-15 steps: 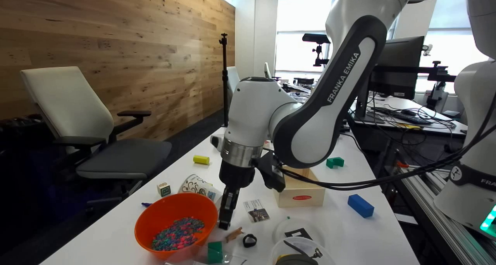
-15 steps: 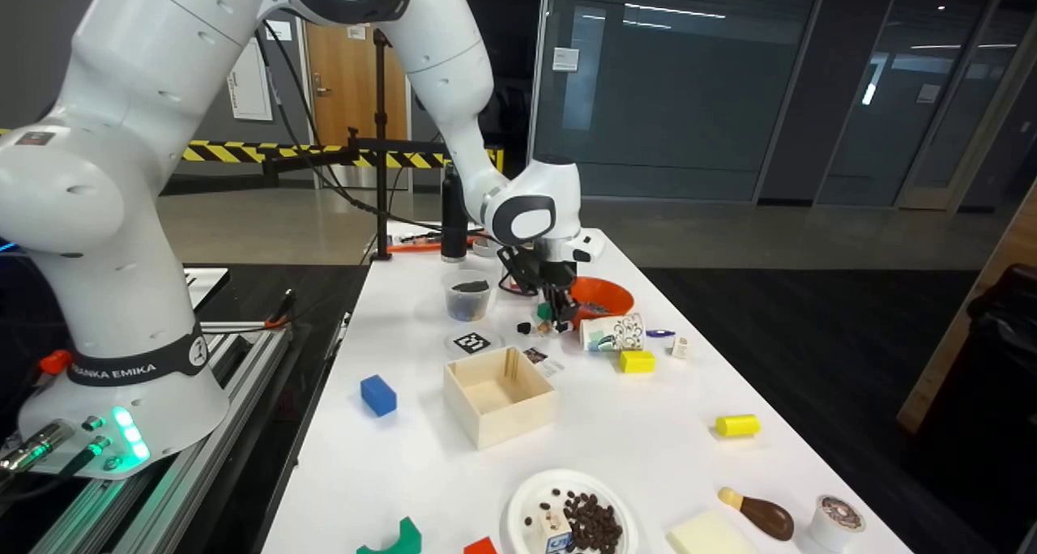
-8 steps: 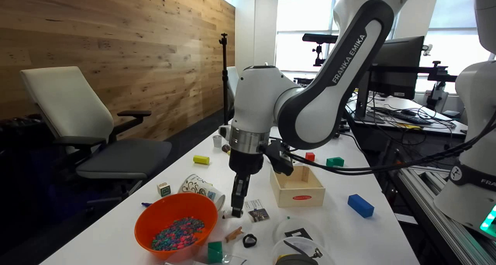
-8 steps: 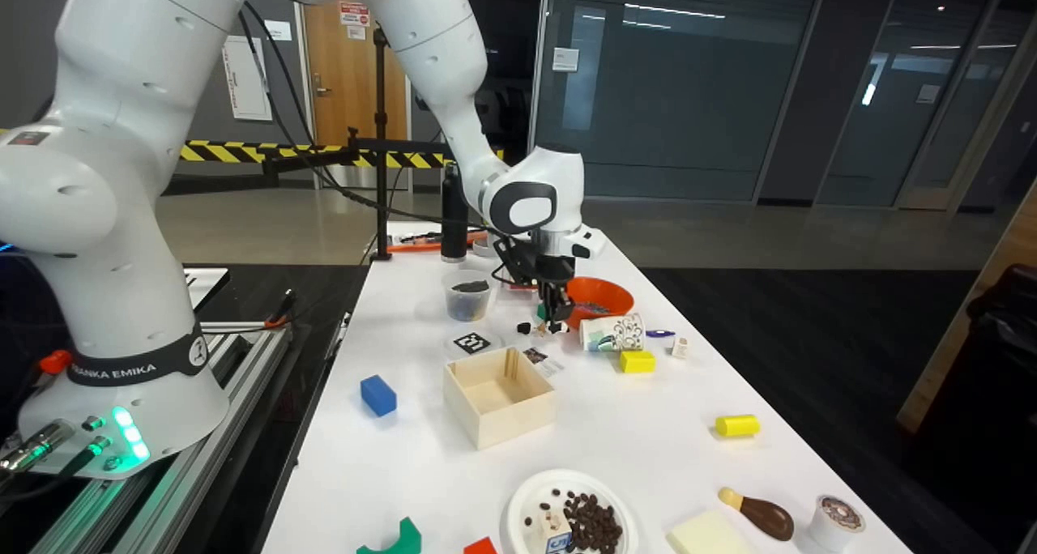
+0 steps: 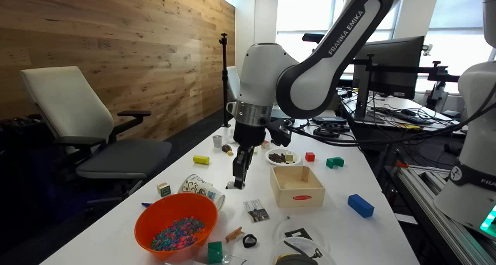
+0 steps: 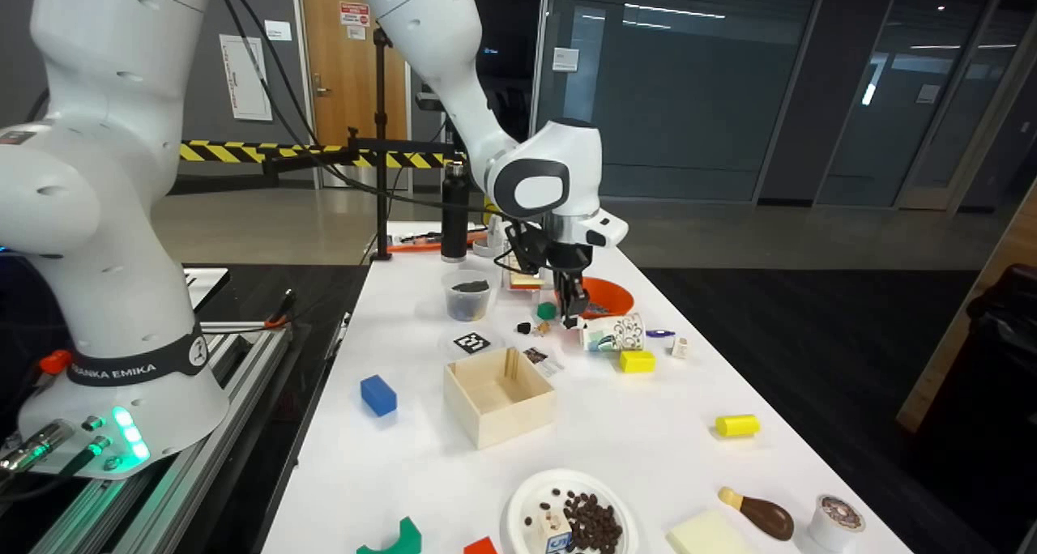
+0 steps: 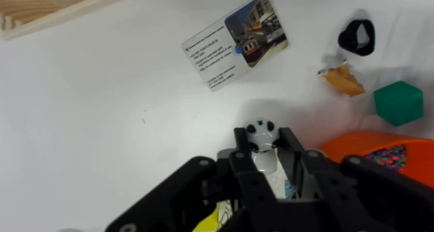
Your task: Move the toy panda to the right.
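1. White with black markings, the toy panda [image 7: 262, 137] is grasped by your fingers [image 7: 241, 142], one pressed to each side of its head; its face points toward the top of the wrist view.
2. You have it raised clear of the desk [image 6: 616, 432], and in both exterior views it shows at the lower end of the fingers.
3. Close to where you hold it, a paper cup [image 6: 613, 333] lies on its side. Just beside the cup stands an orange bowl [image 5: 174, 205] with multicoloured pellets [image 5: 178, 234] inside; you cannot tell whether cup and bowl touch.
4. Next to the cup, opposite the bowl, you have a yellow block [image 6: 637, 362].
5. Flat on the desk, a printed card [image 7: 237, 42] lies between the cup and an open-topped wooden box [image 5: 286, 197].
6. Near the bowl you can see a tan animal figure [image 7: 342, 81], lying between a green block [image 7: 399, 103] and a black ring-like piece [image 7: 347, 38].
7. On the box's side toward your robot base [image 6: 121, 416] rests a blue block [image 5: 360, 205].
8. Well apart from the bowl, a white plate [image 6: 525, 497] carries dark beans [image 6: 595, 522] and a small printed cube [image 6: 555, 531]; near it sits a red block [image 5: 310, 156].
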Robot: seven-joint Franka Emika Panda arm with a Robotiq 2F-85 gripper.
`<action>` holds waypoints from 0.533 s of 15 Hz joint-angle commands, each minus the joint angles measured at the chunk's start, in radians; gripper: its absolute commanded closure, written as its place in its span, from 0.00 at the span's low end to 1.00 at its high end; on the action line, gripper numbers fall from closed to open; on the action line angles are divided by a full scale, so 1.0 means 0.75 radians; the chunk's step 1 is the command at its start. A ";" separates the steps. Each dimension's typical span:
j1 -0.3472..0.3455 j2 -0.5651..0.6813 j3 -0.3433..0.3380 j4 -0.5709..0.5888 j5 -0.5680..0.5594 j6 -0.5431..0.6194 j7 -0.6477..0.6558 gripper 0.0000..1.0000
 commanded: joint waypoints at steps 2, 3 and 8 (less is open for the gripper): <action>-0.058 -0.029 0.010 -0.006 0.084 0.001 0.088 0.93; -0.063 -0.019 0.005 0.005 0.099 0.004 0.116 0.93; -0.066 -0.004 -0.040 0.039 0.118 0.007 0.274 0.93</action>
